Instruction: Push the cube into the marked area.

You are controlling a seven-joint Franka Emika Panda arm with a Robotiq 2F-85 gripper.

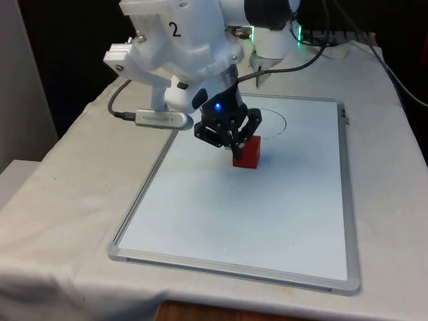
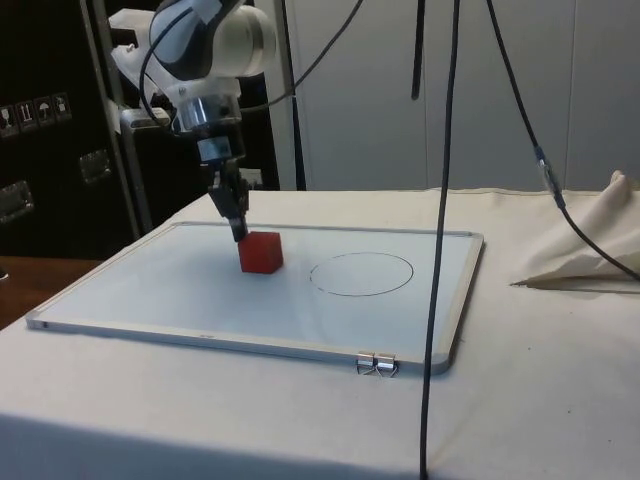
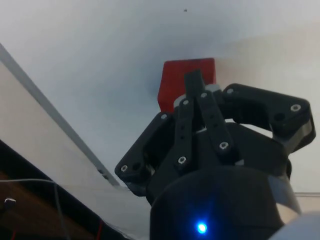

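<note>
A small red cube (image 1: 249,153) (image 2: 261,252) (image 3: 179,83) sits on the whiteboard (image 1: 200,214) (image 2: 150,290). The marked area is a thin drawn circle (image 1: 271,120) (image 2: 361,273), a short gap away from the cube. My gripper (image 1: 237,148) (image 2: 239,232) (image 3: 194,81) is shut with nothing held. It tilts down, and its joined fingertips rest against the cube's upper edge, on the side away from the circle. In the front view the gripper hides part of the circle.
The whiteboard's metal frame (image 1: 227,267) has a binder clip (image 2: 375,364) on its near edge in the side view. A black cable (image 2: 438,200) hangs in front of the board there. Bunched white cloth (image 2: 590,250) lies beyond the board's end.
</note>
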